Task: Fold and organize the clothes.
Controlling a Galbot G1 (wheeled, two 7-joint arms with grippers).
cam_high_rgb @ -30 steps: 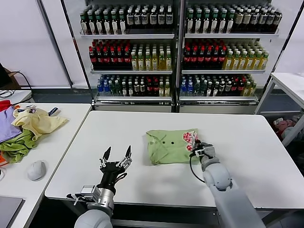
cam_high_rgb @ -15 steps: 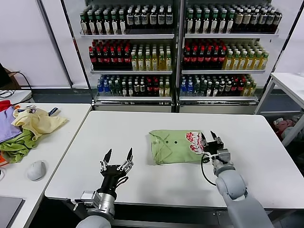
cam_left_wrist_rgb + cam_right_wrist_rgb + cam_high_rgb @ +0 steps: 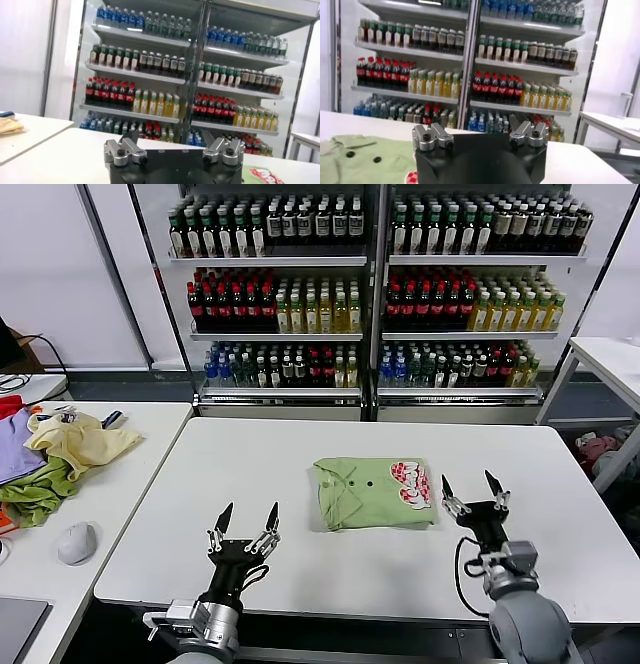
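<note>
The light sage-green shirt (image 3: 372, 493) lies folded into a rectangle on the white table (image 3: 300, 454), collar buttons at its left and the red-and-white graphic (image 3: 410, 483) at its right end. It also shows in the right wrist view (image 3: 365, 160), and its graphic edge shows in the left wrist view (image 3: 265, 176). My right gripper (image 3: 470, 492) is open and empty, raised just right of the shirt and apart from it. My left gripper (image 3: 247, 519) is open and empty, near the table's front edge, left of the shirt.
A side table (image 3: 120, 484) on the left carries a pale yellow garment (image 3: 80, 439), green and purple garments (image 3: 30, 484) and a grey mouse (image 3: 77, 542). Bottle-filled fridge shelves (image 3: 370, 294) stand behind. Another white table (image 3: 615, 359) is at the far right.
My right gripper has let go of the shirt's right end and drawn back to the right and up, opening. The shirt now lies flat with the graphic on top. The left gripper barely moved.
</note>
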